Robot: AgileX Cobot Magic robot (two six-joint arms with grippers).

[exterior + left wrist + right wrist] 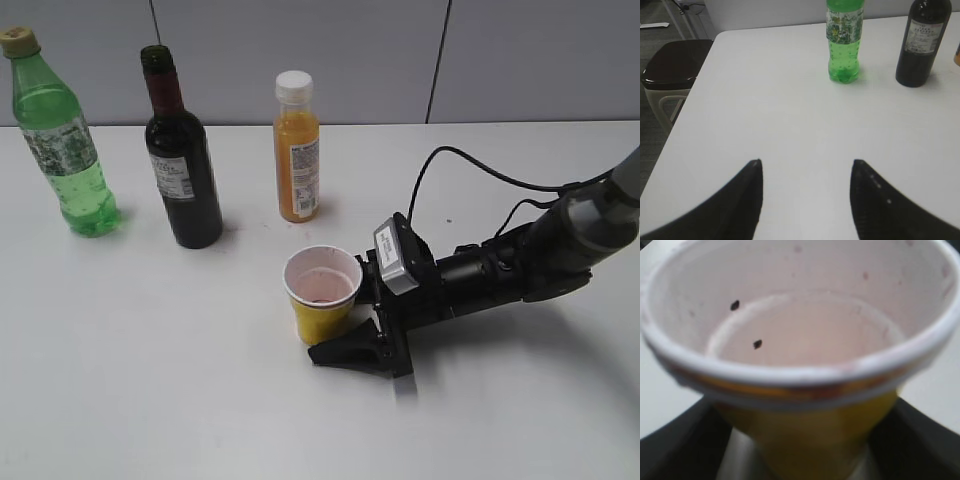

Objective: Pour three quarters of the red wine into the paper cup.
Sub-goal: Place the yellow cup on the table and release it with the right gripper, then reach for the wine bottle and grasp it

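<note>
Red wine (pixel 190 205) was what I had to move, yet nearest my view sat the paper cup (pixel 322 292), upright on the white surface (pixel 150 380) with a pale pinkish stain across its white bottom and two small dark specks inside. I had the right hand (pixel 345 325) lying low on the surface with the cup between its black fingers (pixel 345 352). From the right wrist camera the yellow wall filled the gap, a dark finger on each side, but the picture was too blurred for me to say whether the fingers pressed the wall or stood just off it, so I could not tell if that hand was clamped or apart. The arm and its black cable (pixel 480 170) ran off to the right.

On the other wrist camera, the left hand (pixel 806 165) hovered over bare surface with its two fingers plainly apart and nothing between them.

Farther back stood three bottles in a row, all upright. The orange juice bottle (pixel 297 150) with its white cap was just behind the cup. To its left was the dark green wine bottle (pixel 180 160), uncapped, the wine still inside it. Farthest left stood the light green soda bottle (pixel 60 140). Beyond the surface's left edge I saw a dark-seated stool or chair on the floor.
</note>
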